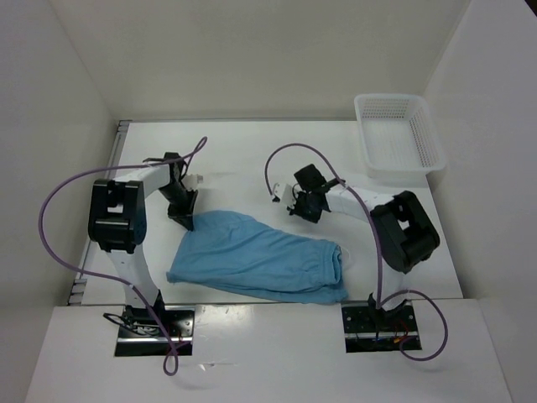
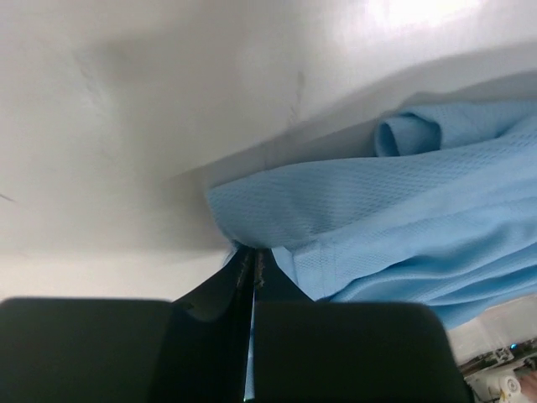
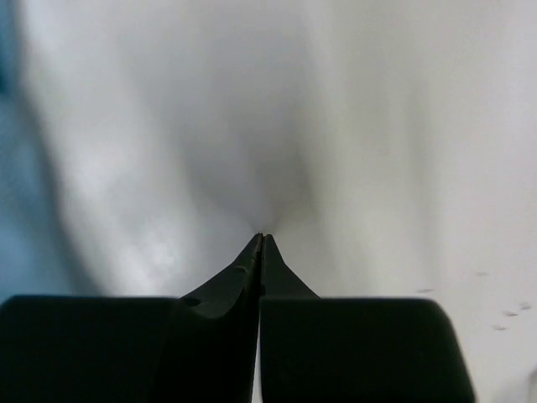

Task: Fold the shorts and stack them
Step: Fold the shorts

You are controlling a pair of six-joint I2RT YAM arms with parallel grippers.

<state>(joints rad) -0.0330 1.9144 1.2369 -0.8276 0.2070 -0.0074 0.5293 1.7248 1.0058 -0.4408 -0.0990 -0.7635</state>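
The light sky-blue shorts [image 1: 260,262] lie partly folded on the white table, waistband end at the right; the white drawstring shows as a loop there. My left gripper [image 1: 183,220] is at their far left corner. In the left wrist view its jaws [image 2: 250,252] are closed together with the shorts' corner [image 2: 336,201] pinched at the tips. My right gripper [image 1: 294,207] hovers just beyond the shorts' far edge, shut and empty. Its wrist view shows closed tips [image 3: 262,238] over bare table, with a blurred blue strip of the shorts [image 3: 8,210] at the left edge.
A white plastic mesh basket [image 1: 424,126] stands at the far right corner of the table. White walls enclose the table on the left, back and right. Purple cables loop over both arms.
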